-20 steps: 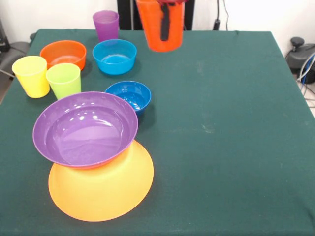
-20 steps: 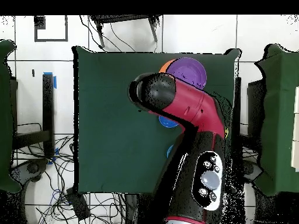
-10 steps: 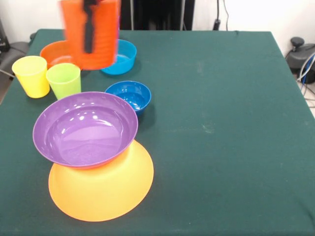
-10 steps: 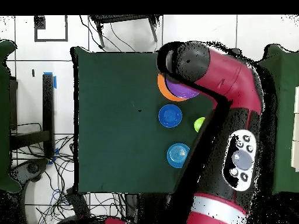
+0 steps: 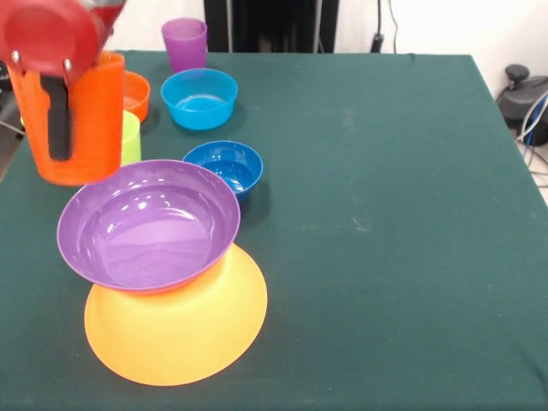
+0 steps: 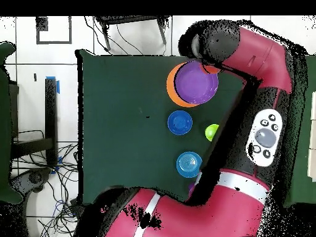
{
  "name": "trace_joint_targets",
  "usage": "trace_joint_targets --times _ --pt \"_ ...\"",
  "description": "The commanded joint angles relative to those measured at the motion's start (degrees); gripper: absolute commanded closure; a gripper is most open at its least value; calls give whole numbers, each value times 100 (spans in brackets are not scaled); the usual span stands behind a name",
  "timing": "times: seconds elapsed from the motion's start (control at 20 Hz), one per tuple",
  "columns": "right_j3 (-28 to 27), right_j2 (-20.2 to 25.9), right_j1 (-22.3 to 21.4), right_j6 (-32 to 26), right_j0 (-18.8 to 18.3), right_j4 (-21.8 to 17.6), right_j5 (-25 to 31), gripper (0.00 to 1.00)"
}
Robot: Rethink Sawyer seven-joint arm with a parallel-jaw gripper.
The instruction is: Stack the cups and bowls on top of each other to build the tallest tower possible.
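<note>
In the front view my gripper (image 5: 63,144) is shut on the orange-red cup (image 5: 86,120), with one black finger (image 5: 58,120) down the cup's outer wall. The cup hangs in the air, slightly tilted, above the near left rim of the purple bowl (image 5: 150,224). That bowl rests on the upturned yellow-orange bowl (image 5: 184,330); together they form the tower. From overhead, the arm (image 6: 259,68) covers the gripper beside the purple bowl (image 6: 196,82) and the yellow-orange bowl (image 6: 171,91).
A dark blue bowl (image 5: 224,164), a light blue bowl (image 5: 199,97) and a purple cup (image 5: 185,43) stand behind the tower. A lime green cup (image 5: 131,139) and an orange bowl (image 5: 138,92) peek out behind the held cup. The table's (image 5: 394,214) right half holds nothing.
The gripper has carried the orange-red cup from the top middle to the left and downward, to just beside the purple bowl. From overhead the arm swung round toward the tower.
</note>
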Motion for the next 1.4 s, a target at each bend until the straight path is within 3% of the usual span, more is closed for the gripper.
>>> trace_joint_targets --times 0.05,0.5,0.75,1.4 --pt "-723 363 642 -180 98 -218 637 100" --pt "-544 467 831 -24 184 -44 248 100" --pt "-565 527 945 -231 97 -43 195 100" --pt "974 834 335 -531 52 -8 -423 100"
